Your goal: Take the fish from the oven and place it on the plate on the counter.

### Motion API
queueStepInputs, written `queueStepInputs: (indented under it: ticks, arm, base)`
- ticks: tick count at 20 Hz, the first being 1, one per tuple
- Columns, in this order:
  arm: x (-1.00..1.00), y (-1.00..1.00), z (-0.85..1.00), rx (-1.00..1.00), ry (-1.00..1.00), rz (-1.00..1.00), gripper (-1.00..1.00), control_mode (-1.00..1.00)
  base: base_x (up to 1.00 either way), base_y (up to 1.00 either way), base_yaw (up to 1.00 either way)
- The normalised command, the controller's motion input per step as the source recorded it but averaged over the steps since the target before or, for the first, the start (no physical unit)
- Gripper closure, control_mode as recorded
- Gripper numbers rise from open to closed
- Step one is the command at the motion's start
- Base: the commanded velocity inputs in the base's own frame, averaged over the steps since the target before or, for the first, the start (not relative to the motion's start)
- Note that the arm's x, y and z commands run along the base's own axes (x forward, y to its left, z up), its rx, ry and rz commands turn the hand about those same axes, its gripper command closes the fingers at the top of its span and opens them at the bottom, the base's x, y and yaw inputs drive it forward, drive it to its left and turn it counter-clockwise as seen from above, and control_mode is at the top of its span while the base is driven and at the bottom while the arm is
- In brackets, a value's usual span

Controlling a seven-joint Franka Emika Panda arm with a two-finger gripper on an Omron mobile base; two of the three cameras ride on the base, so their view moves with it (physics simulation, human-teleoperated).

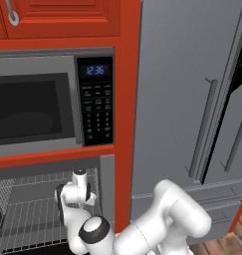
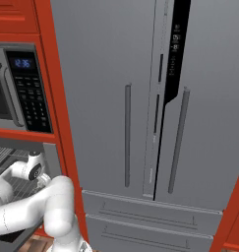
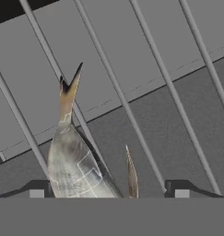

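Observation:
The fish [image 3: 74, 161], mottled grey-brown with its forked tail pointing up the frame, lies on a wire rack [image 3: 145, 92] inside the oven [image 1: 38, 209]. My gripper [image 3: 109, 191] is open and straddles the fish's body. The left fingertip [image 3: 37, 192] is close beside the fish, and the right fingertip [image 3: 181, 192] stands well off it. In the left base view my arm reaches into the open oven cavity over the racks, and the oven [image 2: 8, 162] also shows at the left of the right base view. The plate and the counter are out of view.
A grey microwave [image 1: 38, 107] with a black keypad sits right above the oven. A red cabinet post [image 1: 125, 124] borders the oven's right side. Beyond it stands a tall steel fridge [image 2: 140, 123] with long handles.

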Motion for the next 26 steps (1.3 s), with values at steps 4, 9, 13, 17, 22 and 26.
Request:
queueStepInputs:
  ticks: [4,9,13,17,22,26]
  arm:
    - [-0.10,0.03,-0.25,0.00,0.05,0.00,1.00,-1.00]
    - [0.00,0.00,-0.26,-0.03,0.00,0.00,1.00,-1.00]
    - [0.00,0.00,-0.06,-0.01,0.00,0.00,1.00,-1.00]
    - [-0.34,0.00,0.08,0.00,-0.08,0.02,1.00,-1.00]
    - [-0.84,0.00,0.61,0.01,-0.12,0.07,1.00,-1.00]
    - [-1.00,0.00,0.73,0.05,-0.12,0.12,1.00,-1.00]
  base:
    - [0.00,0.00,0.00]
    - [0.00,0.00,0.00]
    - [0.00,0.00,0.00]
    - [0.00,0.00,0.00]
    - [0.00,0.00,0.00]
    - [0.00,0.00,0.00]
